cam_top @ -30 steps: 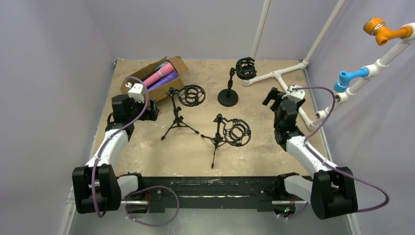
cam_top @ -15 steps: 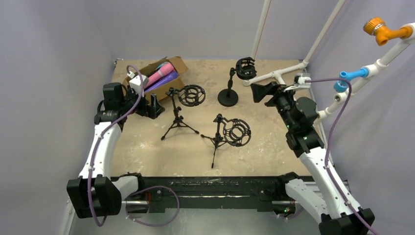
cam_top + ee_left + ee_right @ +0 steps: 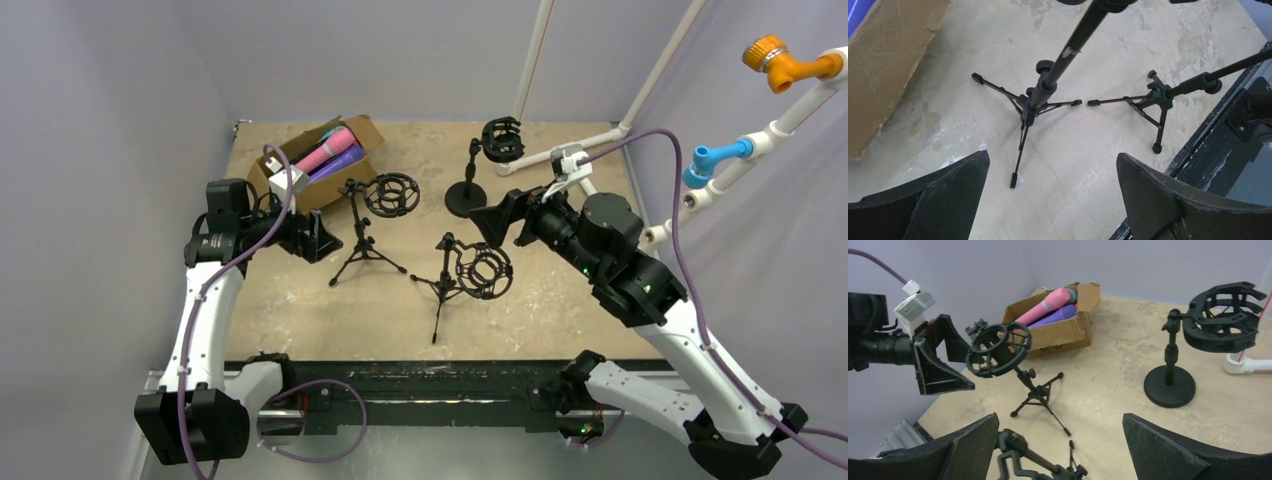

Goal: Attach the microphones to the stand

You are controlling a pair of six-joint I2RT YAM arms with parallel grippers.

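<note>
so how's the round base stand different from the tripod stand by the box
The round base stand rests on a flat disc; the tripod stand on three thin legs. The tripod stand is beside the box; the round base stand is further right. The round base stand's ring seems to open upward, the tripod stand's more sideways. Both are black and hold no microphone.

Microphones (image 3: 1047, 306) are being mostly hidden by the cardboard box (image 3: 1060, 337); only pink, purple and teal bodies and a bit of orange are being seen, so the count is not being resolved. Left wrist view: left tripod stand (image 3: 1045, 87) is being cut off at the top edge, near tripod stand (image 3: 1158, 97) at the right edge. Right wrist view: near tripod stand is being cropped by the bottom edge.
</note>
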